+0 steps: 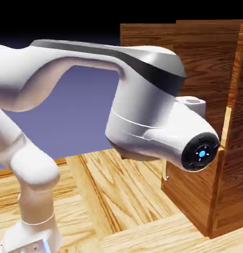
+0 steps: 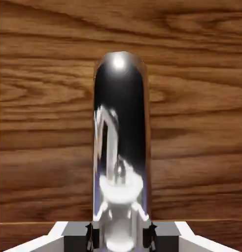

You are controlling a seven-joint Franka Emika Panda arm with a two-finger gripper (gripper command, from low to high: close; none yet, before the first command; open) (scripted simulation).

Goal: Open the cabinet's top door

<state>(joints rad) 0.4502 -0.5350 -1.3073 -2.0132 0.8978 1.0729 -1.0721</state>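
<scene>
- In the hand view, the claw (image 2: 121, 236) sits at 6 o'clock, its two grey fingertips (image 2: 76, 237) pressed against either side of a polished silver bar handle (image 2: 121, 142), pinching it.
- The handle runs from 6 o'clock up toward 12 o'clock and ends in a rounded tip with a bright glint; its mirror surface reflects the white hand.
- Behind the handle, the top door (image 2: 191, 98) fills the frame with reddish-brown wood grain; a thin strip of blue-violet backdrop shows along the 9 o'clock edge.
- In the exterior view, the white arm (image 1: 93, 79) crosses from 9 o'clock toward 3 o'clock, and its wrist hides the claw and most of the handle.
- A short silver end pokes out below the wrist, just in front of the wood.
- The cabinet (image 1: 202, 64) stands at 3 o'clock on the light wood worktop (image 1: 118, 188). A panel edge near 3 o'clock stands out from the body; nothing of the inside shows.
- Bare worktop lies open from 5 to 7 o'clock.
</scene>
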